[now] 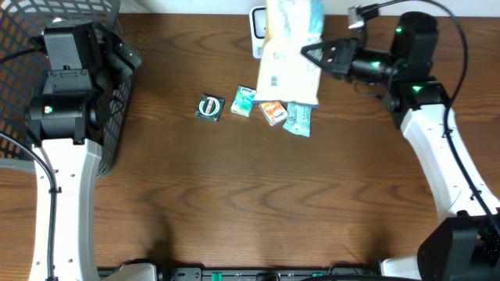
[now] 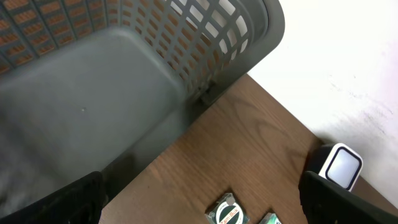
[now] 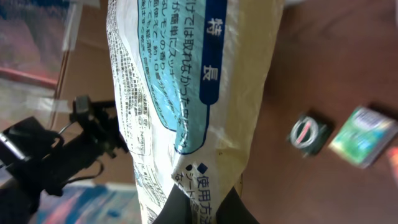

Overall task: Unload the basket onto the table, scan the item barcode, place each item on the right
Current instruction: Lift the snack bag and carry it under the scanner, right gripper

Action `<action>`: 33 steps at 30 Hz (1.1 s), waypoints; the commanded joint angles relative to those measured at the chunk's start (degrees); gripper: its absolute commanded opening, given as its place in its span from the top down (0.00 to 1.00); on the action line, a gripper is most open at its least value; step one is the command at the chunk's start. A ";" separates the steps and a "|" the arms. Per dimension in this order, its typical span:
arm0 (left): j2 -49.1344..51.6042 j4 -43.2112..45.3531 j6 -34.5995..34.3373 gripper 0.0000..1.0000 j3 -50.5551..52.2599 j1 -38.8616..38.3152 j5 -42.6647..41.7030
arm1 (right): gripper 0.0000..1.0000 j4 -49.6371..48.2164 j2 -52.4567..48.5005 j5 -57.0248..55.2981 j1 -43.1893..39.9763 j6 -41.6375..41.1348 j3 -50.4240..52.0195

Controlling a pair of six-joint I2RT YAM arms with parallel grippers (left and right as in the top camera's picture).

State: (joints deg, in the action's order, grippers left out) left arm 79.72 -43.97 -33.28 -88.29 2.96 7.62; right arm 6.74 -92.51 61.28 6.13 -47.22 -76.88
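The item, a tall cream and blue pouch (image 1: 287, 55) with Japanese print, hangs above the table at the back centre. My right gripper (image 1: 310, 55) is shut on its right edge. In the right wrist view the pouch (image 3: 193, 93) fills the frame, pinched between my right gripper's (image 3: 204, 210) dark fingers at the bottom. I cannot make out its barcode. The white scanner (image 1: 257, 31) stands just left of the pouch, partly hidden by it, and also appears as the scanner (image 2: 340, 167) in the left wrist view. My left gripper (image 2: 205, 202) is open and holds nothing, beside the basket.
A grey mesh basket (image 1: 113, 117) stands at the far left. Below the pouch lie a dark green packet (image 1: 209, 107), a teal box (image 1: 244, 101), an orange box (image 1: 272, 113) and a teal sachet (image 1: 298, 119). The table's back edge meets a white wall.
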 commanded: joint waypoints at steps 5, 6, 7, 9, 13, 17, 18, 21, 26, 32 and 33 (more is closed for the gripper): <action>-0.31 -0.20 -0.68 0.02 -0.11 0.24 0.13 | 0.99 0.33 0.37 -3.32 2.91 3.26 -0.79; -0.31 -0.20 -0.68 0.02 -0.11 0.24 0.13 | 0.99 0.81 0.37 -3.80 2.97 3.34 -0.79; -0.31 -0.20 -0.68 0.02 -0.11 0.24 0.13 | 0.99 1.46 0.37 -3.98 2.97 3.37 -0.79; -0.31 -0.20 -0.68 0.02 -0.11 0.24 0.13 | 0.99 3.04 0.37 -4.50 2.97 3.67 -0.79; -0.31 -0.20 -0.68 0.02 -0.11 0.24 0.13 | 0.99 9.09 0.37 -9.92 2.97 7.56 -0.79; -0.31 -0.20 -0.68 0.02 -0.11 0.24 0.13 | 0.99 11.82 0.37 -10.32 2.97 11.98 -0.79; -0.31 -0.20 -0.68 0.02 -0.11 0.24 0.13 | 0.99 12.31 0.37 -10.32 2.97 12.79 -0.79; -0.31 -0.20 -0.68 0.02 -0.11 0.24 0.13 | 0.99 14.49 0.37 -9.16 2.97 18.03 -0.79; -0.31 -0.20 -0.66 0.02 -0.11 0.24 0.13 | 0.99 17.16 0.37 -9.05 2.97 20.15 -0.79; -0.31 -0.20 -0.68 0.02 -0.11 0.24 0.13 | 0.99 21.44 0.37 -9.09 3.58 23.58 -0.79; -0.31 -0.20 -0.68 0.02 -0.11 0.24 0.13 | 0.99 22.27 0.37 -9.09 3.78 23.91 -0.79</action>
State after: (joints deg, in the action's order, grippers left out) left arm 79.72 -43.97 -33.28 -88.29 2.96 7.62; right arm 27.57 -92.51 50.94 8.93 -27.22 -76.88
